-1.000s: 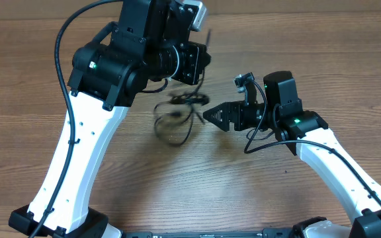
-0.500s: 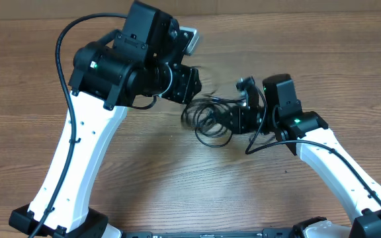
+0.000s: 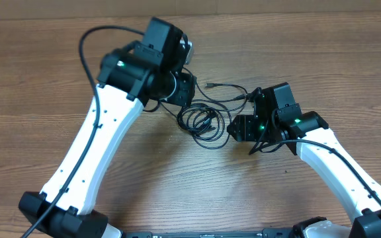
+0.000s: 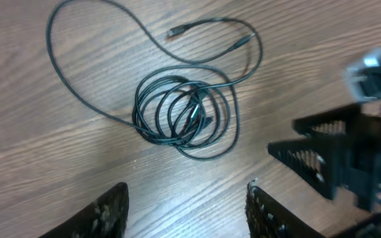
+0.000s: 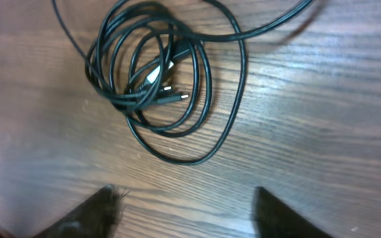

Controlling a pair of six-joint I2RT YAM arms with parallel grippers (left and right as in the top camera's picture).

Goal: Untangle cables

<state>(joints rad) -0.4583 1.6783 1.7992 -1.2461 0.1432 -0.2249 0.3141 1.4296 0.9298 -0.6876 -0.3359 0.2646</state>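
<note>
Hovering over the cables (image 3: 202,122), coiled tight on the counter (image 3: 177,192) at mid-frame overhead, with loose tails and plug ends strung toward the upper right. Holding left fingers (image 4: 108,210) spread wide, gripping nothing, and right fingers (image 5: 94,213) likewise parted and empty. Probably poised either side of the coil for picking separate strands and pulling apart.

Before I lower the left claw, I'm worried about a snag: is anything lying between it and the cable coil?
Nothing visible. Only bare table separates the open left claw from the cables; the right claw, also open, stands off to one side, clear of that path.
</note>
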